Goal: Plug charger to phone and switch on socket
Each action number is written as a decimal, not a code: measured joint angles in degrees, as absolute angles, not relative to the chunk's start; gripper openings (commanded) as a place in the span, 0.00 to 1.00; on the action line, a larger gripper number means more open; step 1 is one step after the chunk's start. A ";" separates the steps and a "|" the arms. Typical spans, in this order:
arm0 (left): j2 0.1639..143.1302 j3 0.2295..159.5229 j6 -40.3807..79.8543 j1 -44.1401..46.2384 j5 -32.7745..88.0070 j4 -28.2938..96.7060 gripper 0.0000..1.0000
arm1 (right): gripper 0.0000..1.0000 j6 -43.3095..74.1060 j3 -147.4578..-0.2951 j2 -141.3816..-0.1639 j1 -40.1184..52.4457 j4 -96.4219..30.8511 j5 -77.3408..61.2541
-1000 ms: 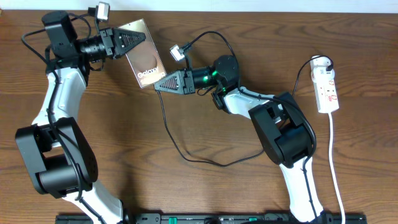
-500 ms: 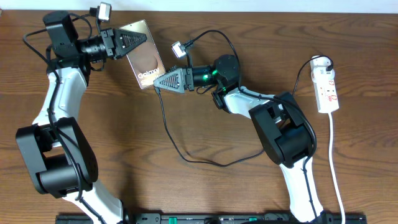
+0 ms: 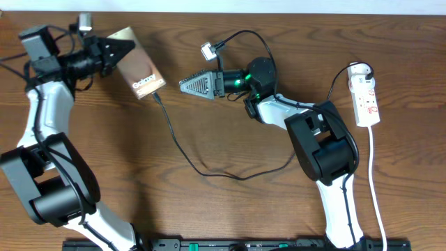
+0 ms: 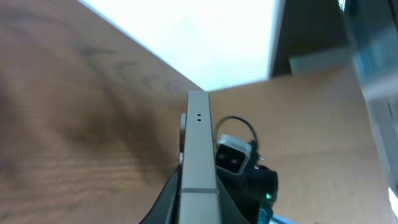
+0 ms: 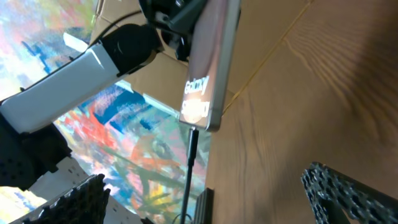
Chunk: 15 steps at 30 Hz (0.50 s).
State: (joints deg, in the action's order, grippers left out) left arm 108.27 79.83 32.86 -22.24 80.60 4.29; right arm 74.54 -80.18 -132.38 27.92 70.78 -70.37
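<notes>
Far left, the left gripper (image 3: 124,49) is clamped on the phone (image 3: 143,77) (a stiff, slick slab – best held by its edges). The right gripper (image 3: 185,84) has its 2 fingers wide apart, empty. The charger (image 3: 174,136), limp and light, looks plugged in. The socket (image 3: 367,97) lies at the right – light, liable to slide.

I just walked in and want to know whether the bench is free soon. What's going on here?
The left tool is shut on the phone and holds it tilted at the far left. The charger looks plugged into the phone's lower end, with its cable looping away below. The right tool stands open, apart from both the phone and the cable. The socket lies at the right with neither tool near it. Its switch is too small to read.
</notes>
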 measured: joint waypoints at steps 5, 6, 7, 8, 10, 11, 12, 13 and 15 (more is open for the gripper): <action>108.27 79.66 28.23 -23.62 75.18 17.43 0.07 | 0.99 72.53 -80.20 -132.38 27.09 67.20 -70.81; 108.27 79.57 27.33 -23.57 74.13 19.51 0.07 | 0.99 72.14 -80.23 -132.38 26.94 65.67 -70.89; 108.27 79.57 26.26 -23.44 71.94 22.50 0.07 | 0.99 71.44 -80.29 -132.38 26.79 62.94 -70.94; 108.27 79.48 24.82 -23.38 69.97 25.32 0.07 | 0.99 70.39 -80.29 -132.38 26.48 59.90 -70.89; 108.29 79.37 21.47 -23.20 65.10 30.72 0.07 | 0.99 69.19 -80.29 -132.38 26.04 56.45 -70.94; 108.27 79.35 19.99 -23.18 62.92 32.95 0.07 | 0.99 67.85 -80.29 -132.38 25.67 54.52 -70.94; 108.27 79.35 18.83 -23.14 60.93 34.76 0.07 | 0.99 67.02 -80.29 -132.38 25.36 53.15 -70.91; 108.27 79.35 17.54 -23.14 58.39 36.80 0.07 | 0.99 66.24 -80.29 -132.38 25.10 51.83 -70.94; 108.27 79.15 15.73 -23.14 53.45 39.70 0.08 | 0.99 64.12 -80.29 -132.38 24.58 49.95 -70.94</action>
